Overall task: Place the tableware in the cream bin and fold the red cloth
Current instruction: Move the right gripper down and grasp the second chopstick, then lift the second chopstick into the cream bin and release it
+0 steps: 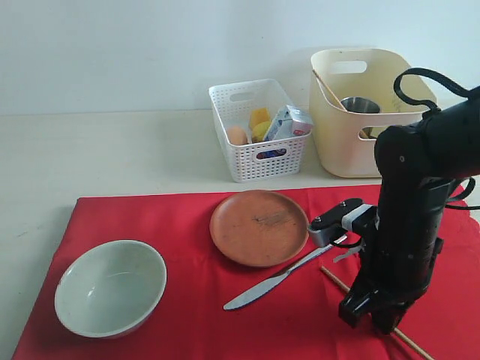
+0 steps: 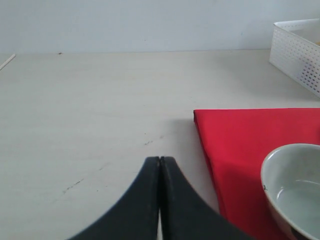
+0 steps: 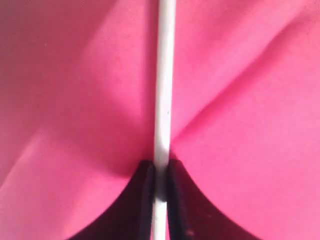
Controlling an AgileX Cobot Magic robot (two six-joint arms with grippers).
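One slim pale wooden chopstick [image 3: 164, 75] is what your right end effector [image 3: 160, 167] has clamped, jaws pinched on either side of the shaft. It lies at the lower right of the exterior frame on the large bright red cloth [image 1: 150, 217], stick running diagonally under the arm. The grip looks roughly mid-length, which is right. The stick is likely light, stiff and smooth, so it can swivel or slide in the jaws; lift level and slow. The cloth puckers toward the fingertips in the right wrist view; I can't tell if fabric is caught, so watch that.

The left end effector [image 2: 160, 165] has its jaws together, holding nothing, over bare counter [image 2: 90, 110] just beside the cloth's corner.

On the cloth:
- pale green-white bowl [image 1: 110, 287], lower left
- terracotta round plate [image 1: 259, 227], centre
- metal knife [image 1: 274, 281], tucked against the plate's edge

The tall cream plastic bin [image 1: 349, 142] is at upper right, with a steel cup [image 1: 360, 105] inside.
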